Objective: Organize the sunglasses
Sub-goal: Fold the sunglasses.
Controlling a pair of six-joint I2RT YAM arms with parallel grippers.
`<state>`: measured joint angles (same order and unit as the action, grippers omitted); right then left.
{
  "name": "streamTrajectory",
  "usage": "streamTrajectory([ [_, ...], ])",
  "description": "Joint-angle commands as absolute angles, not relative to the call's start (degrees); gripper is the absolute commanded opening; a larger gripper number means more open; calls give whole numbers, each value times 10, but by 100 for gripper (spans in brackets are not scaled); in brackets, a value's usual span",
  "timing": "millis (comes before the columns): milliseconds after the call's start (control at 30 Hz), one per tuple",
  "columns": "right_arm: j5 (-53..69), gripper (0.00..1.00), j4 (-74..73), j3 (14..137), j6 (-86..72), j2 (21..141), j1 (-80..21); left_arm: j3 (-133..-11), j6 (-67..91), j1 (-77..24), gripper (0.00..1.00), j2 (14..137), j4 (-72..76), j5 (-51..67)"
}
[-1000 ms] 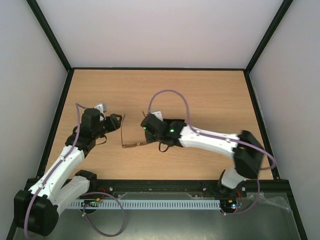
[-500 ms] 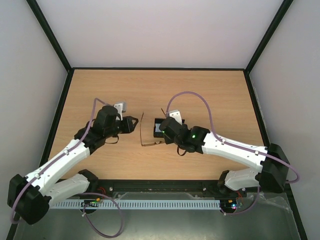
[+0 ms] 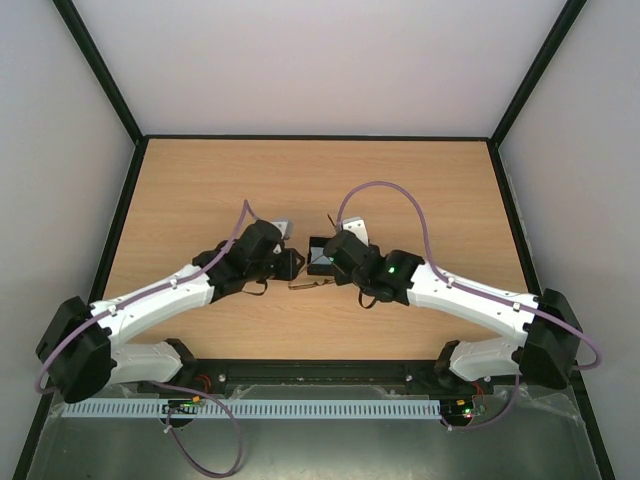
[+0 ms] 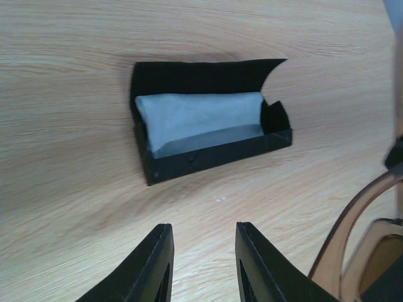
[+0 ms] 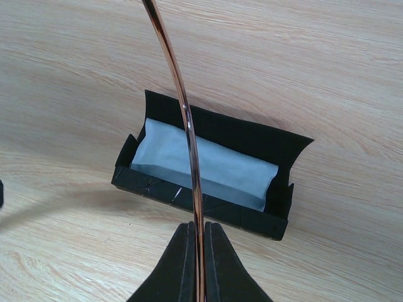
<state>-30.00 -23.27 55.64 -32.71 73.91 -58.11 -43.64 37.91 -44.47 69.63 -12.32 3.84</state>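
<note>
Sunglasses (image 5: 191, 151) hang off the table between my two grippers. One slim temple arm is pinched in my right gripper (image 5: 200, 238), whose fingers are pressed together on that thin brown wire. From there the wire rises up and away from the fingertips, crossing above the open black case (image 5: 252, 135). The case lies on the wooden table (image 5: 315, 50) just ahead of my right fingertips, flap folded back and long side toward me, with the light blue cloth (image 5: 208, 165) lining its tray. My left gripper (image 4: 201, 255) is spread with nothing between its fingers. In its wrist view the same case sits a little beyond the fingertips, and a brown rim and amber lens show off to the right of the fingers, near but not touching them. From above, both wrists crowd together over the glasses, with the case just behind them. I judge the step in hand to be bringing the glasses to the case, with stowing not yet done. The temple I hold looks swung out rather than folded, though I cannot see the hinge. The next move probably calls for my left fingers to close on the frame or steady it so the arms can be folded. Then the pair has to line up lengthwise with the tray and go down onto the cloth without snagging the flap.
</note>
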Motion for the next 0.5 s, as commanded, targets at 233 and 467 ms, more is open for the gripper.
streamTrajectory([
  [233,-295,1,-228,533,-313,708,-547,-489,377,-486,30,730,-87,54],
  [467,-302,1,-237,515,-325,672,-517,-467,399,-445,49,662,-94,21],
])
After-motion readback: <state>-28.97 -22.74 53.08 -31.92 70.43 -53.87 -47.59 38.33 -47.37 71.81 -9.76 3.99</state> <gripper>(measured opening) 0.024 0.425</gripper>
